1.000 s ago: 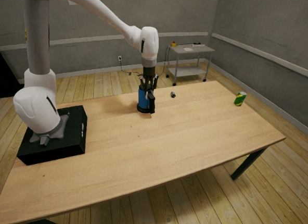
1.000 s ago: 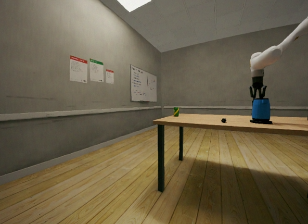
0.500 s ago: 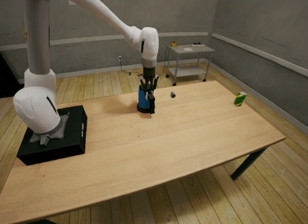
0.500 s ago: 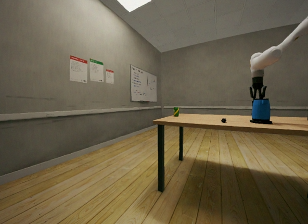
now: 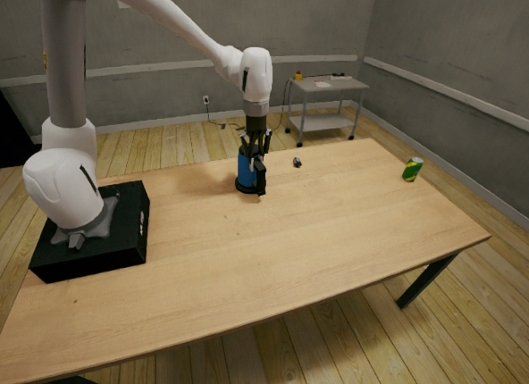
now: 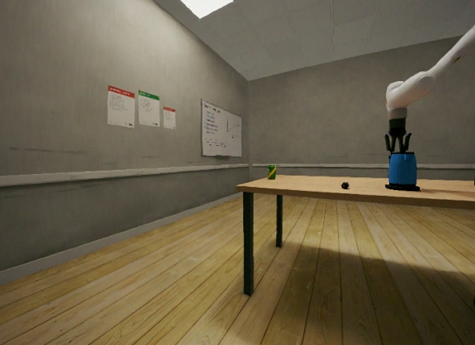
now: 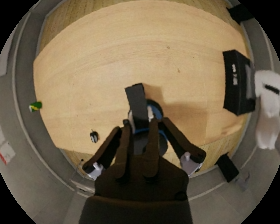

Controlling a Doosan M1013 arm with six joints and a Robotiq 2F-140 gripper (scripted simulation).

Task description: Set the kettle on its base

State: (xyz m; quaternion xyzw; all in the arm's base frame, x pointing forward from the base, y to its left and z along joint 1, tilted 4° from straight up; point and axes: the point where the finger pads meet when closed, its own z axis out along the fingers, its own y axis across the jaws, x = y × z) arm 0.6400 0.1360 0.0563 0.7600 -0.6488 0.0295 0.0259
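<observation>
The blue kettle (image 5: 247, 169) stands upright on its round black base (image 5: 243, 188) on the far side of the table. Its black handle (image 5: 260, 175) faces the near side. It also shows in the exterior view (image 6: 402, 169), upright on the base (image 6: 402, 187). My gripper (image 5: 255, 148) comes straight down onto the kettle's top and is shut on it. In the wrist view the fingers cover most of the blue body, and the handle (image 7: 138, 104) sticks out ahead. The stud and the ring are hidden.
A small dark object (image 5: 297, 162) lies on the table to the right of the kettle. A green can (image 5: 412, 169) stands near the table's right edge. My black mounting box (image 5: 91, 233) is at the left. A grey cart (image 5: 326, 104) stands beyond the table.
</observation>
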